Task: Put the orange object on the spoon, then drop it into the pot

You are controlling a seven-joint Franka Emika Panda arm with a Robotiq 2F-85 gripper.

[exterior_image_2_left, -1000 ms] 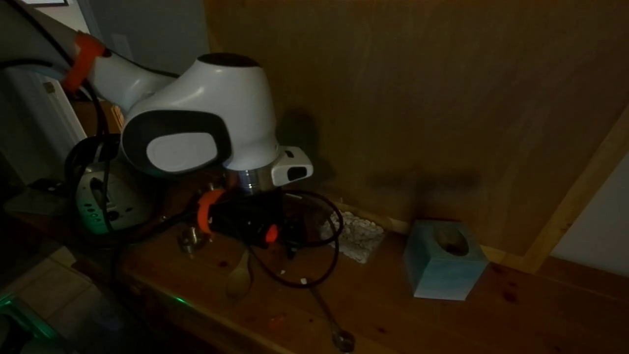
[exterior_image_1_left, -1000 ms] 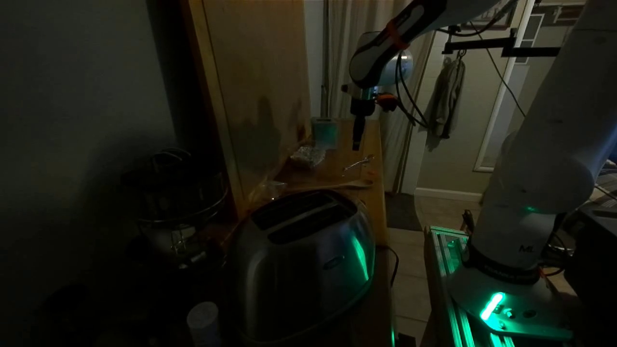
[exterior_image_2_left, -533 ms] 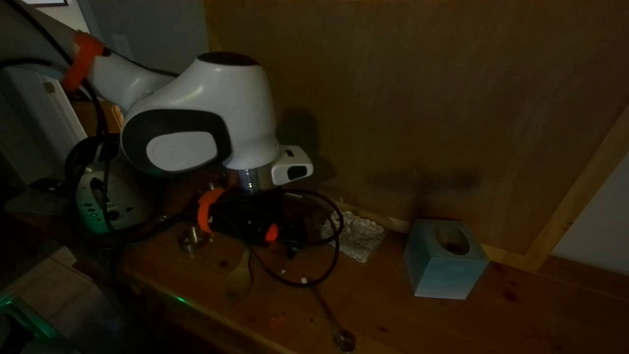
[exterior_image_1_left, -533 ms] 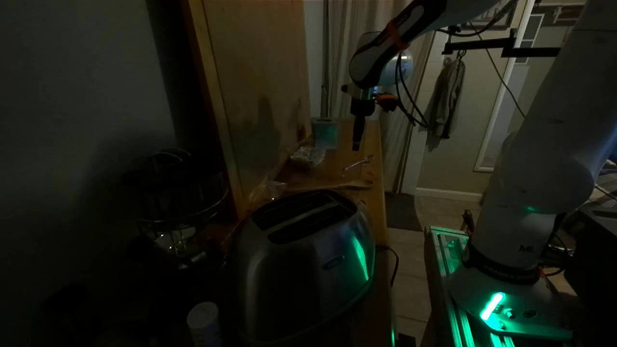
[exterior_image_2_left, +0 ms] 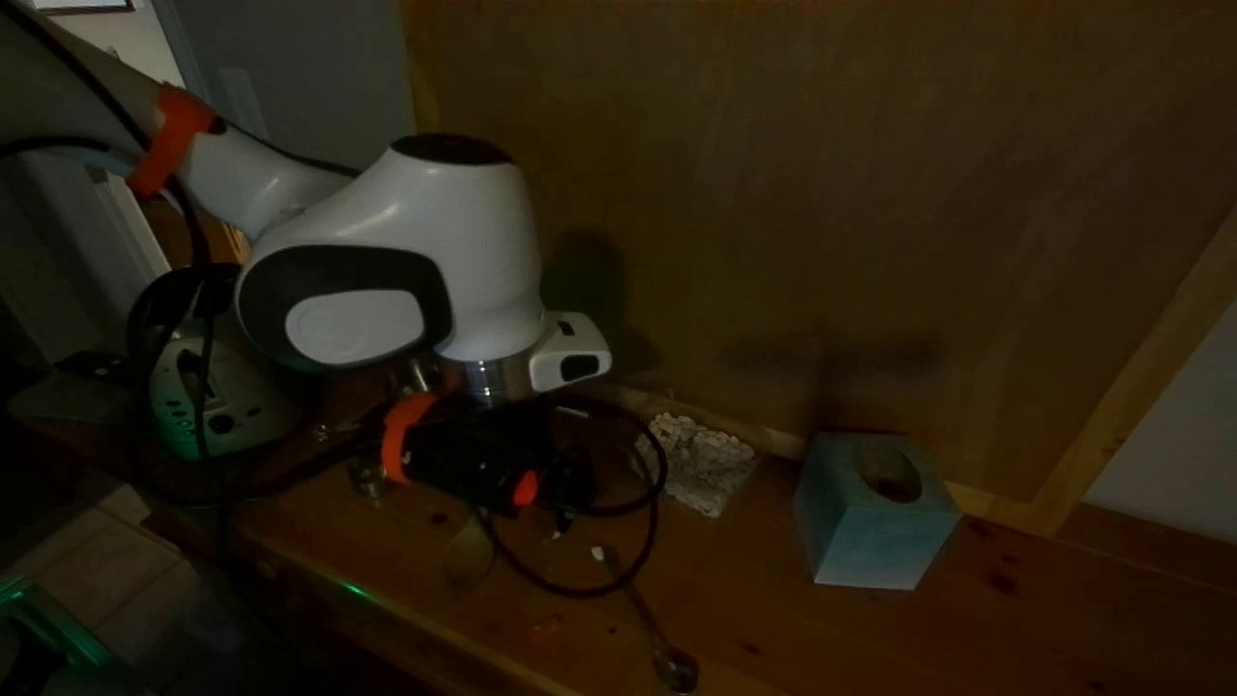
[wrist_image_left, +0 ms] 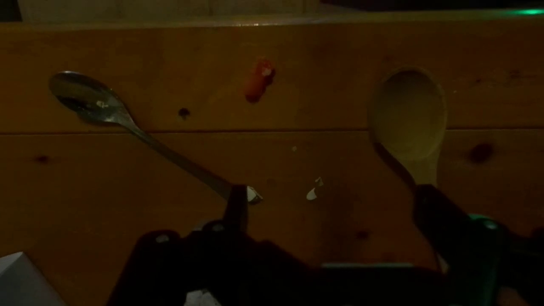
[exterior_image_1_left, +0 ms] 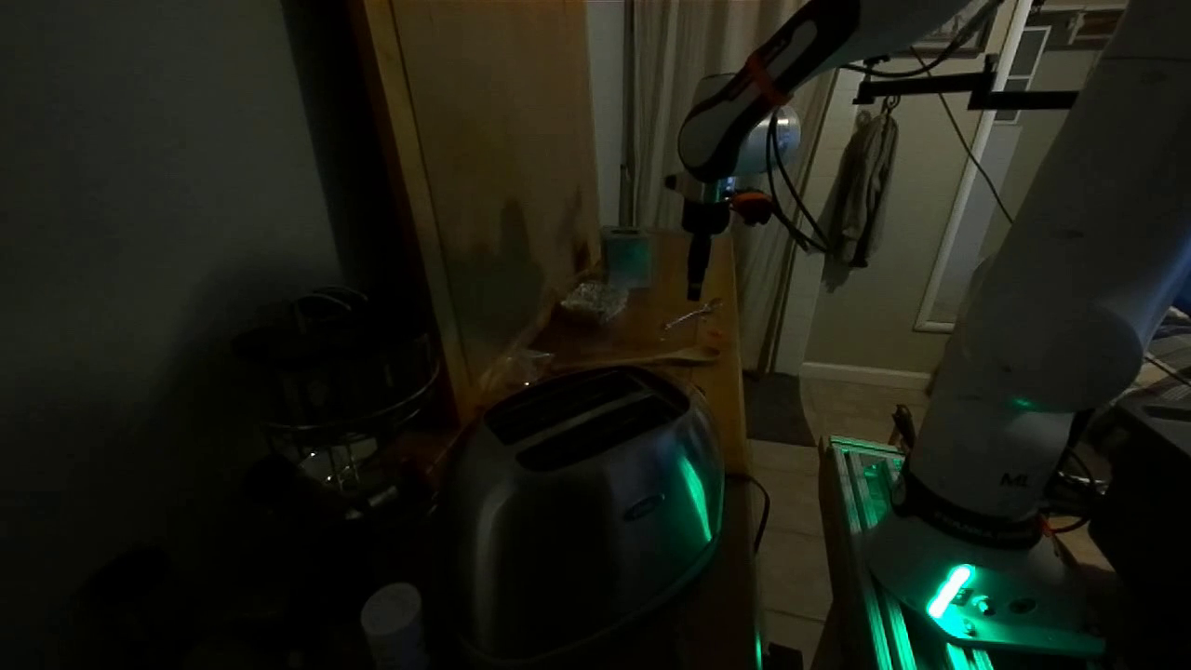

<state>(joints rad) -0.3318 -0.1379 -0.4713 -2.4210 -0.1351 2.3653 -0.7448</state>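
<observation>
Table point(wrist_image_left: 323, 97): one, wooden. Wooden spoon point(wrist_image_left: 408, 119): one. My jaws: spread, gripping nothing. Metal spoon point(wrist_image_left: 121, 115): one, slimmer. Orange object point(wrist_image_left: 258, 83): on the table between the spoons, touching neither. Done, I judge: nothing. Left: spooning it, then the pot drop.

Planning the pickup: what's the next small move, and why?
Probably shift the open fingers toward the table edge, above the orange thing, before lowering: in the wrist view, they're spread and hold nothing, and it lies beyond their tips, between the metal spoon and the wooden spoon.
</observation>
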